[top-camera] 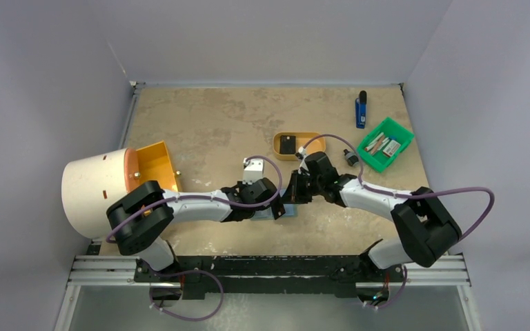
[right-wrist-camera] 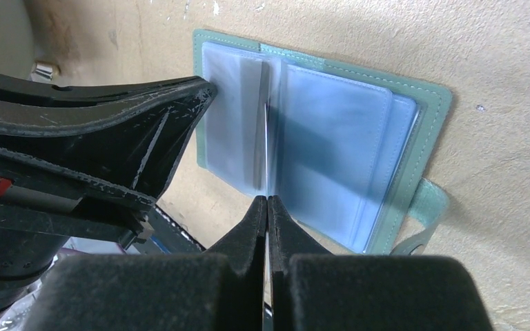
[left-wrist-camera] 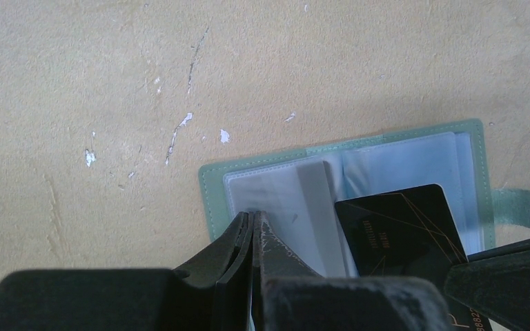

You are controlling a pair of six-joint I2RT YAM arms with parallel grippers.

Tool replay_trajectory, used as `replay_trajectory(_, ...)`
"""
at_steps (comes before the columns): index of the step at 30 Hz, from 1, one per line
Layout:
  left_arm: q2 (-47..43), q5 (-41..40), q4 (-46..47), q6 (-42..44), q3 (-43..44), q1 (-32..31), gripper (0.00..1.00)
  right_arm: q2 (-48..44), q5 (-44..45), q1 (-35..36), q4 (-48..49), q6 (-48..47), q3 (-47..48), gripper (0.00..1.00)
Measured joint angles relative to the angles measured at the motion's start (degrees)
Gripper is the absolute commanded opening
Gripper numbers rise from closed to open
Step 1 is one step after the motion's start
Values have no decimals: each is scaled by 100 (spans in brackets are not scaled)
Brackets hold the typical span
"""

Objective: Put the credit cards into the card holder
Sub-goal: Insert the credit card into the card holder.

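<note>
- The card holder (left-wrist-camera: 386, 162), sage green, lies open and flat on the table (top-camera: 207, 117). It is close to the near edge and about midway along it, with its clear sleeves facing up. Its snap tab (right-wrist-camera: 426, 207) sticks out from one side.
- The left gripper (left-wrist-camera: 252, 217) is closed and holds nothing, its tips pressed on the sleeve page opposite the tab.
- The right gripper (right-wrist-camera: 268, 201) is clamped on a black credit card (left-wrist-camera: 400, 231) with thin gold lines. The card is over the tab-side page, by the centre fold; whether it has entered a sleeve cannot be told.
- A tan oval tray (top-camera: 279, 153) sits farther back, and a green bin (top-camera: 376, 162) is near the right edge.
</note>
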Motion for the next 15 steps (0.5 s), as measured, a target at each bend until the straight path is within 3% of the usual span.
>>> replay_trajectory(15, 0, -7, -26, -96, -11, 0, 0, 269, -258, -4, 409, 79, 0, 0)
